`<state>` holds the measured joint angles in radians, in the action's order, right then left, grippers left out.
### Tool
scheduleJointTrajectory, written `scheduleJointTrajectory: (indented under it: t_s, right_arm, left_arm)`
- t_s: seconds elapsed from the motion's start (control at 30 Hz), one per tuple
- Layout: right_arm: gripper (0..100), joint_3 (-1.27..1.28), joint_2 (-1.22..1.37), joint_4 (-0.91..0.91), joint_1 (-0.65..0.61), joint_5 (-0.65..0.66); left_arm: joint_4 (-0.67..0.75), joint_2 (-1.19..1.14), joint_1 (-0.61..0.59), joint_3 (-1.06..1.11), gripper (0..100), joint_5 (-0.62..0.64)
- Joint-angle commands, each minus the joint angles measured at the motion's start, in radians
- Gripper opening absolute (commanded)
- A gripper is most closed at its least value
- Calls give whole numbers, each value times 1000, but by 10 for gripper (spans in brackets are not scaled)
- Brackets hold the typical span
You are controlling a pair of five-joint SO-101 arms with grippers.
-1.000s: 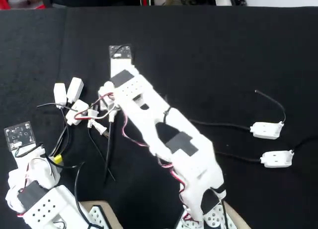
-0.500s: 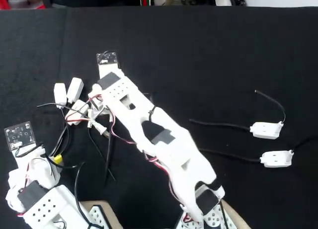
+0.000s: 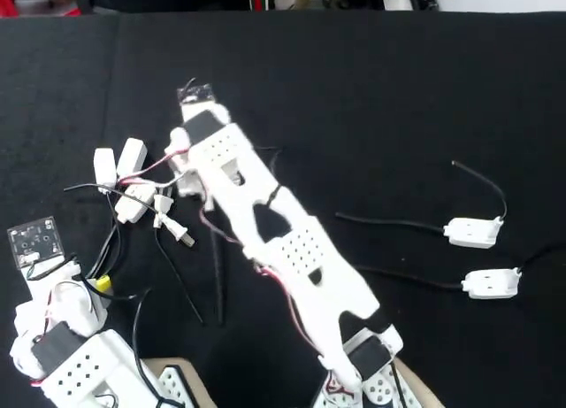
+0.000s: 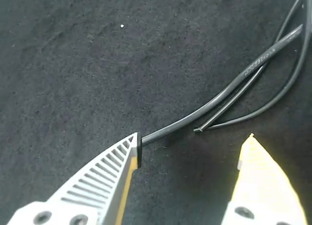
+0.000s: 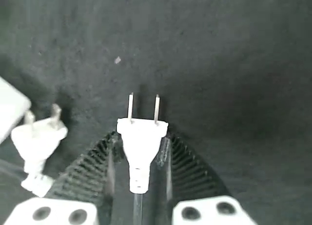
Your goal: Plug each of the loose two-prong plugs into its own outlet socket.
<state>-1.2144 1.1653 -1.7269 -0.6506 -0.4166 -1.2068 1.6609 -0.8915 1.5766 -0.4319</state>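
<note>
Right claw [image 5: 140,138] pinches a white plug [image 5: 142,130] by its body, prongs pointing out ahead of the jaws and the black cord running back between them. Over the last second its arm has sunk slightly as the jaws closed on the plug, and the cord [image 3: 218,284] under it has shifted with it. Another plug [image 5: 36,137] lies just beside. Left claw [image 4: 194,137] sits spread over loose cords [image 4: 219,95], unmoved. Next, I judge, comes the carry to the sockets [image 3: 475,232], well apart across the table [image 3: 371,89].
</note>
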Motion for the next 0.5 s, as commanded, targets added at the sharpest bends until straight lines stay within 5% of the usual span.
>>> scheduleJointTrajectory:
  t_s: [0.0,0.27,0.47]
  right_arm:
    - [11,-42,-64,-40,103,60]
    - [11,308,-418,-40,219,150]
    - [11,564,-644,-23,252,196]
  left_arm:
    - [9,-5,50,-90,322,-5]
    - [5,-57,311,-295,326,95]
    - [5,-460,538,-581,327,267]
